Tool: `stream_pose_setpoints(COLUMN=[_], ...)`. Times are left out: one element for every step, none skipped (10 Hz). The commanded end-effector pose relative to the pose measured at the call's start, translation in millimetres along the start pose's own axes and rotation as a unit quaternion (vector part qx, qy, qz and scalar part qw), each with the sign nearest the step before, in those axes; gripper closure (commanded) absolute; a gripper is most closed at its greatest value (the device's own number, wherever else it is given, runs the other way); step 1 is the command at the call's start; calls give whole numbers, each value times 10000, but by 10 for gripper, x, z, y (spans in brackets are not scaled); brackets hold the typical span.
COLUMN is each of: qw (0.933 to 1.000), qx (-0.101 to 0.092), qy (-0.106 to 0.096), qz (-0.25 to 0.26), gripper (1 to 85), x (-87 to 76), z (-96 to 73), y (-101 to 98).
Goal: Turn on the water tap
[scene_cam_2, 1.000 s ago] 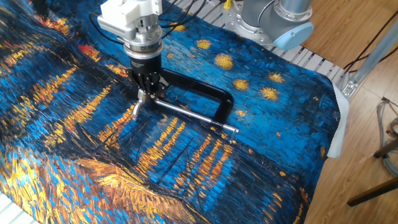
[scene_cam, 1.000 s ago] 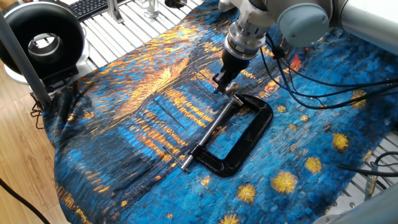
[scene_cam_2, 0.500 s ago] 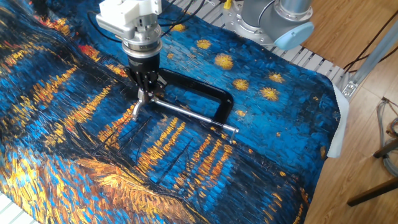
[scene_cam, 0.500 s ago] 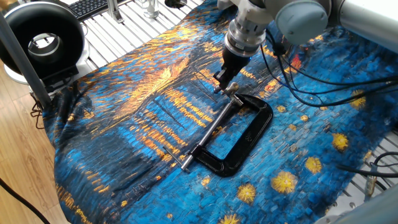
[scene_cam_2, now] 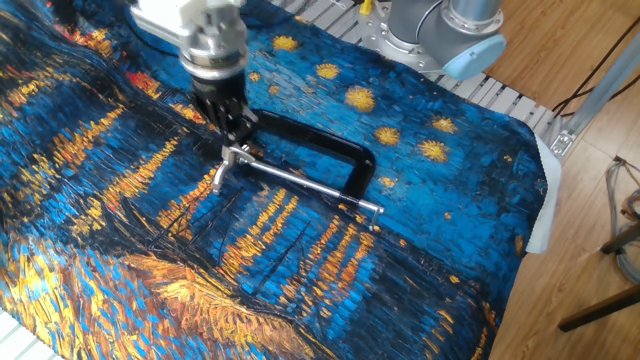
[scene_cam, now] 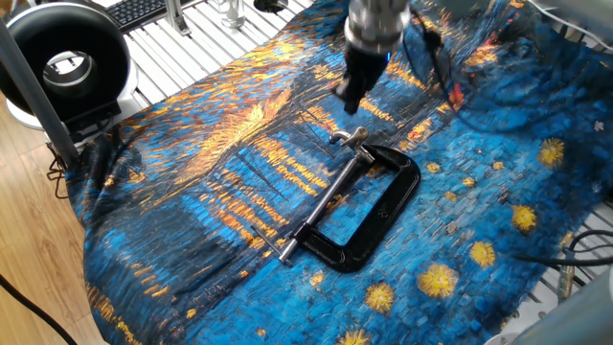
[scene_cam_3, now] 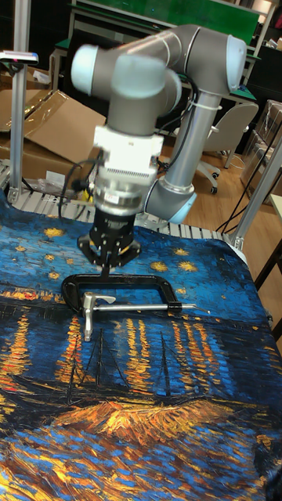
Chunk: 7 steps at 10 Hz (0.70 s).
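Note:
The water tap (scene_cam: 351, 137) is a small silver one with a lever and spout, at the jaw end of a black C-clamp (scene_cam: 388, 206) lying flat on the blue and orange painted cloth. My gripper (scene_cam: 349, 97) hovers just above and behind the tap, blurred by motion, and touches nothing. In the other fixed view the gripper (scene_cam_2: 238, 128) is above the tap (scene_cam_2: 228, 166), a short gap apart. In the tall fixed view the fingertips (scene_cam_3: 107, 264) meet in a point over the clamp's back (scene_cam_3: 117, 280), with the tap (scene_cam_3: 88, 307) below them. The gripper is shut and empty.
A black round device (scene_cam: 62, 57) on a stand sits at the table's left corner, with a keyboard (scene_cam: 144, 10) behind it. Cables (scene_cam: 450, 86) trail from the arm over the cloth. The robot base (scene_cam_2: 440, 30) stands at the far edge, beside a metal post (scene_cam_2: 595, 85).
The gripper has risen and drawn back from the tap, which it was touching before. The clamp and tap lie where they did.

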<state>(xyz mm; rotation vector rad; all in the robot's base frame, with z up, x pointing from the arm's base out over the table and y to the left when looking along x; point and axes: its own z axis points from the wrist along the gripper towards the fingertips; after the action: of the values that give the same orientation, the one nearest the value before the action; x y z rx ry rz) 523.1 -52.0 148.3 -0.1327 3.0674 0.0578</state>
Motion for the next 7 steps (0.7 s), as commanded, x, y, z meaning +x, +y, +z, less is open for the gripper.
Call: stream_pose_setpoints(qw=[9993, 9987, 9984, 9982, 9979, 9977, 9971], qx=[179, 212, 204, 145, 54, 132, 165], qy=[192, 212, 240, 237, 233, 219, 163], qz=[248, 400, 470, 527, 600, 627, 723], gripper=[847, 847, 847, 847, 847, 847, 847], x=[-189, -332, -443, -559, -640, -676, -696], z=[-359, -317, -227, -91, 18, 66, 56], y=[76, 145, 180, 200, 239, 196, 174])
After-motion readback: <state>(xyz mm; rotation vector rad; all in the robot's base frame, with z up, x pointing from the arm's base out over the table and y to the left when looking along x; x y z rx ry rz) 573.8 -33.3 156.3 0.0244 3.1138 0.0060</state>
